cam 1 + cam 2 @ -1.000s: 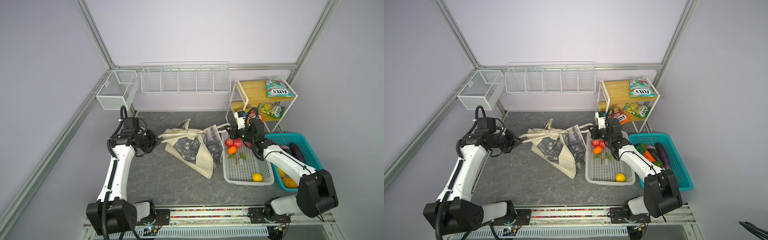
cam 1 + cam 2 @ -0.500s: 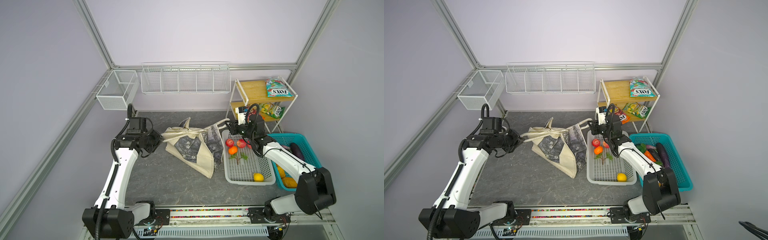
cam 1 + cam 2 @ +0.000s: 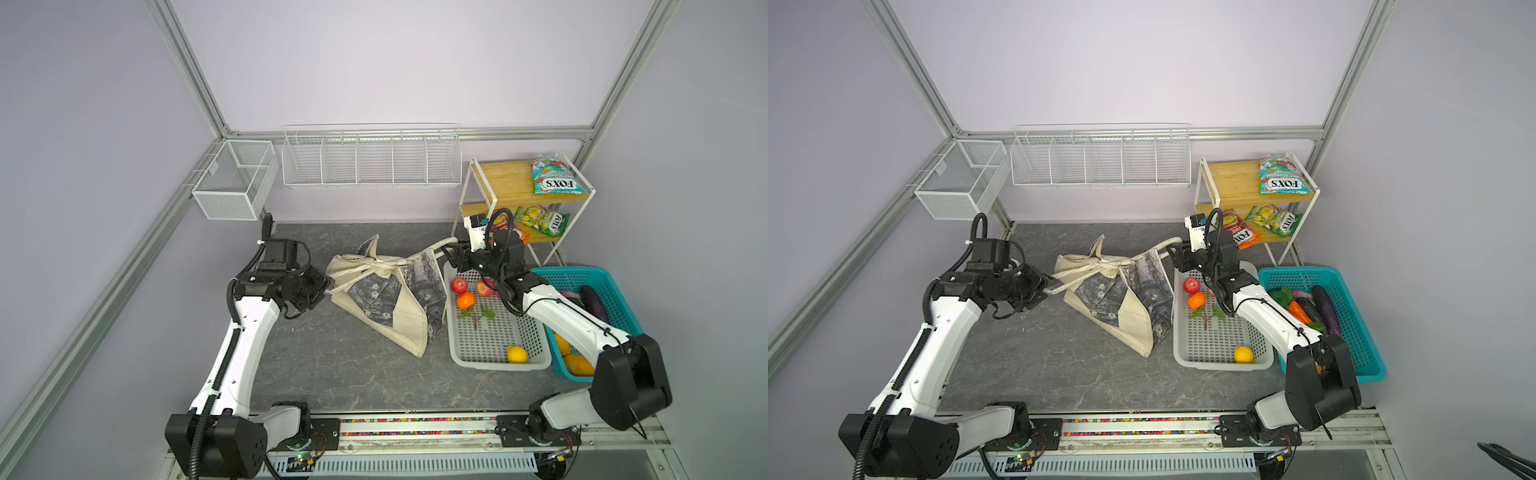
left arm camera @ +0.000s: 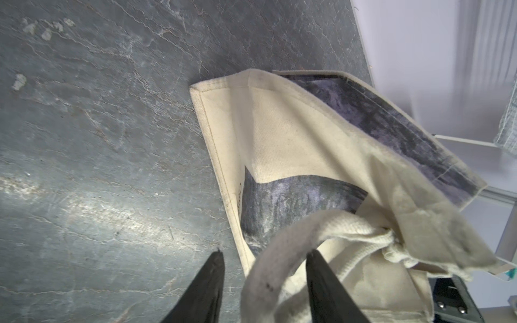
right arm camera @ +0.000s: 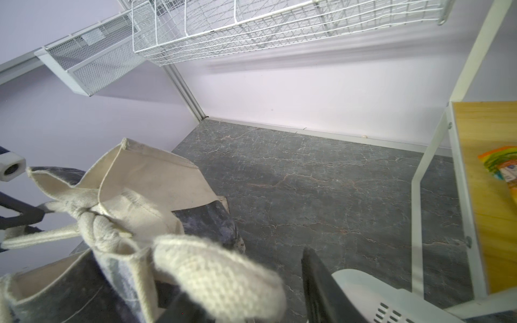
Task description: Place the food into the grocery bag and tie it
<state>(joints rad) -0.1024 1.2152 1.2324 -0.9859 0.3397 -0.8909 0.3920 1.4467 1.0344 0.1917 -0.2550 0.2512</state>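
FOX'S, upside down, on teal-red packet, top shelf; FOX'S on yellow-green packet below.

Your left arm rises from its base and bends inward; your left tool points toward the middle, jaws parted; your right arm stretches back and inward; your right tool faces it, jaws parted too.

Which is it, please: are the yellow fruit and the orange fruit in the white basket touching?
Apart. Both top views show bare white basket floor between the yellow fruit and the orange fruit.
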